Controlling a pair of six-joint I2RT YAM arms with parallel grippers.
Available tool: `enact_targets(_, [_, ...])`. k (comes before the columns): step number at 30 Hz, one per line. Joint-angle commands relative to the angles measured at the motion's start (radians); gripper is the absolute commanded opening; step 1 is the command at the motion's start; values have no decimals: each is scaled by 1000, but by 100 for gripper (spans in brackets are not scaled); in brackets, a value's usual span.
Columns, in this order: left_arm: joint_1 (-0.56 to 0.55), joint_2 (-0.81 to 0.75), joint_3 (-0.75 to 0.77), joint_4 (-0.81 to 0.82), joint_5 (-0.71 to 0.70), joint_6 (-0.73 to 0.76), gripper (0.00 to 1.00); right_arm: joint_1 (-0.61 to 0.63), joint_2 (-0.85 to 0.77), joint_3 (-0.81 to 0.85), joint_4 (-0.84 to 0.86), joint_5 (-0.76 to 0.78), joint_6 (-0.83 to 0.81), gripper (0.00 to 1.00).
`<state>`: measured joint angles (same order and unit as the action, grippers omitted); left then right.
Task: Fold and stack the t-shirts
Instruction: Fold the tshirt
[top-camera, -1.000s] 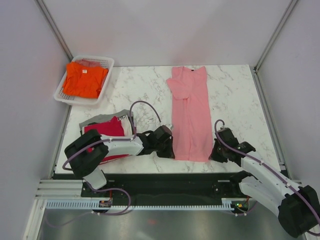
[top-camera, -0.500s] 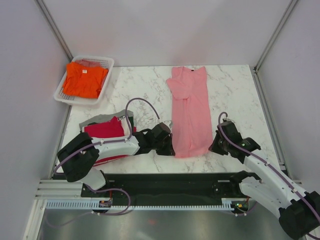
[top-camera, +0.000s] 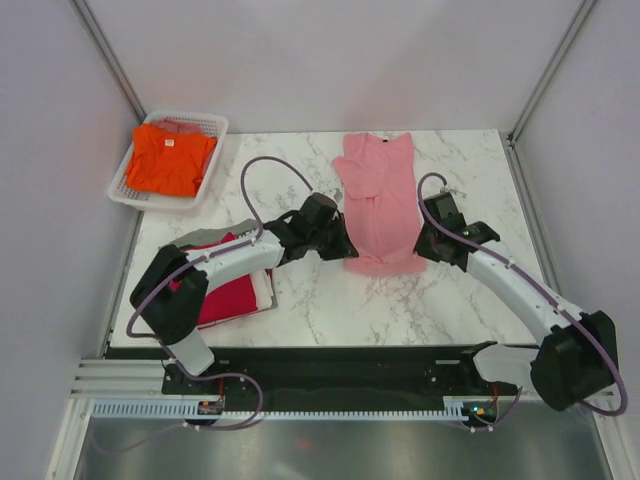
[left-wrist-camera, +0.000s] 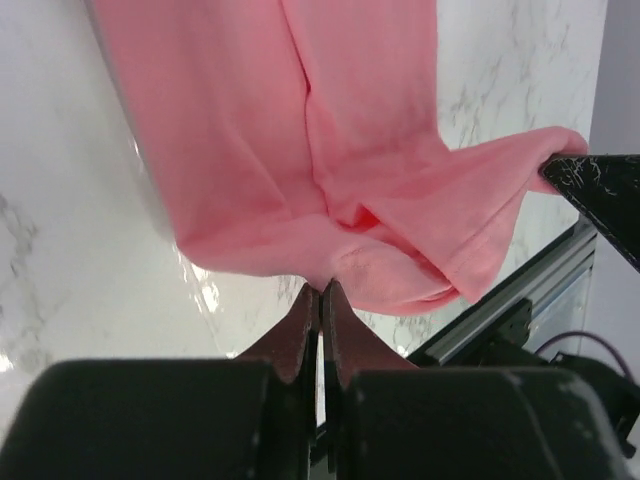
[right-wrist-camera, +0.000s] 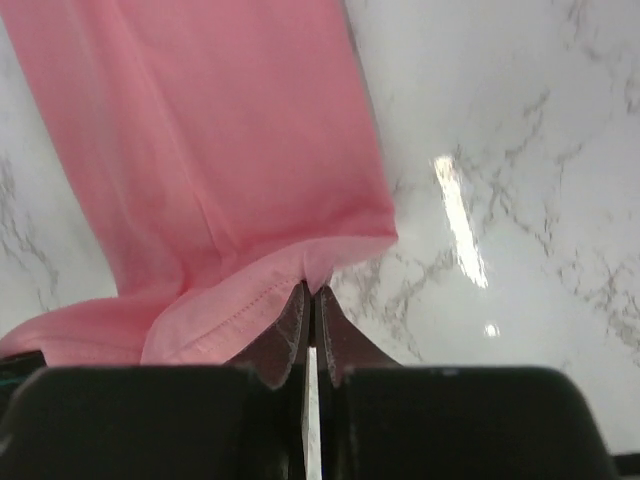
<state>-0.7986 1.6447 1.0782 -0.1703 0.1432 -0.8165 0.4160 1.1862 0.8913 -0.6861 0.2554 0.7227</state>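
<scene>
Left claw: the left claw (left-wrist-camera: 320, 292) is closed and pinches one near hem corner of the light pink cotton t-shirt (top-camera: 380, 190).
Right claw: the right claw (right-wrist-camera: 310, 292) is closed on the opposite hem corner, with the stitched hem showing at its tips.
Shirt position: lengthwise at mid-width of the white marble bench (top-camera: 330, 310), collar toward the far edge, sides folded in. The near hem is raised off the bench and doubled over the body.
Step in hand (judged): half fold, hem to collar.
Method: carry both claws toward the collar at equal height and pace. Hold the hem taut between them, since the left wrist view shows it sagging. Lay the hem square on the shoulder line, then release.
Risk: unequal travel would skew the fold.
Surroundings: a folded stack topped by a crimson red t-shirt (top-camera: 225, 292), with grey and white layers showing, lies at the near left, well apart. An orange t-shirt (top-camera: 170, 160) rests in the white plastic mesh basket (top-camera: 218, 125) at the far left corner.
Obstruction: nothing lies on the fold path. The purple cable loop (top-camera: 262, 165) on the left arm arches near the shirt's left edge.
</scene>
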Motion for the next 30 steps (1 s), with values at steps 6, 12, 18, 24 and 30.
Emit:
enact_targets(6, [174, 206, 276, -34, 79, 33, 2, -178, 323, 268, 190, -57, -89, 0])
enact_targets(12, [259, 355, 487, -50, 116, 28, 2, -215, 528, 481, 266, -90, -126, 1])
enact_targets(18, [309, 530, 685, -80, 168, 20, 2, -250, 733, 648, 269, -151, -134, 1])
enact_targets(24, [360, 731, 910, -94, 240, -10, 2, -304, 891, 790, 283, -206, -123, 1])
enact_targets(30, [386, 824, 1042, -118, 297, -24, 91, -322, 957, 864, 300, -266, -134, 84])
